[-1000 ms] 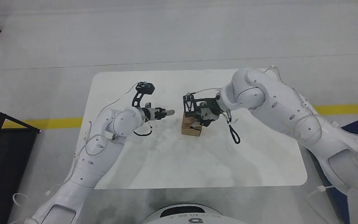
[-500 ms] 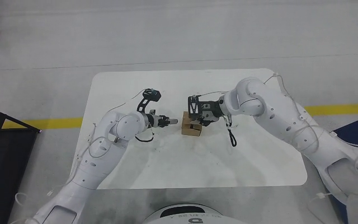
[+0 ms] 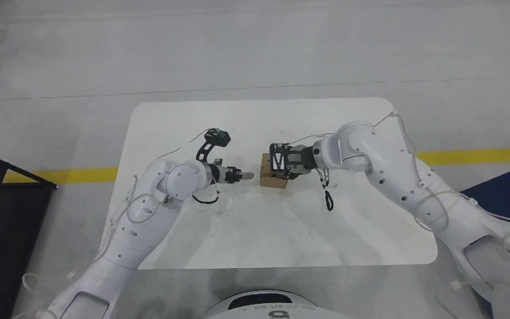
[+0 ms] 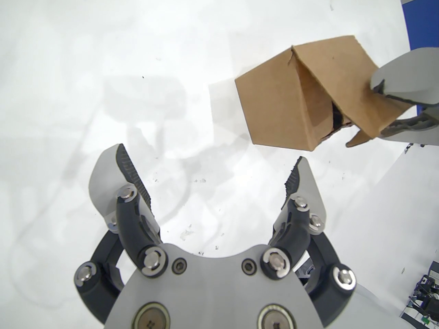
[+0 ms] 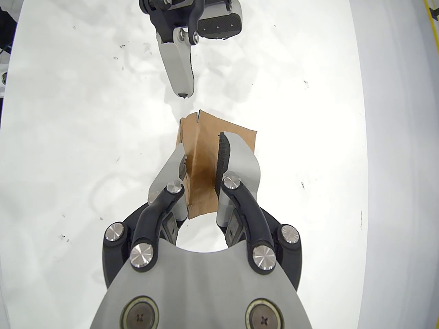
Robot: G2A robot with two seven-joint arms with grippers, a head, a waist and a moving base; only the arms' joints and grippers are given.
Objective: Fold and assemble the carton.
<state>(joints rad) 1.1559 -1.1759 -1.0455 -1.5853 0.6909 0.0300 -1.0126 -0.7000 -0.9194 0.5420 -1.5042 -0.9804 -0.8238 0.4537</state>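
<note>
A small brown carton (image 3: 273, 178) stands near the middle of the white table (image 3: 239, 239). In the left wrist view the carton (image 4: 301, 104) shows a slanted top flap with a dark gap under it. My right gripper (image 5: 200, 152) is closing on the carton's flap (image 5: 200, 172), one finger on each side. My left gripper (image 4: 209, 169) is open just beside the carton's other side, with nothing between its fingers. From above, the left gripper (image 3: 245, 174) sits a short gap from the carton and the right gripper (image 3: 279, 162) is over it.
A yellow floor line (image 3: 72, 175) runs past both sides of the table. A black frame (image 3: 16, 207) stands off the table's left edge. A black cable (image 3: 328, 191) hangs from the right arm. Bare table lies in front of the carton.
The left gripper has moved closer to the carton. The right gripper has swung round over the carton and its arm has drawn in.
</note>
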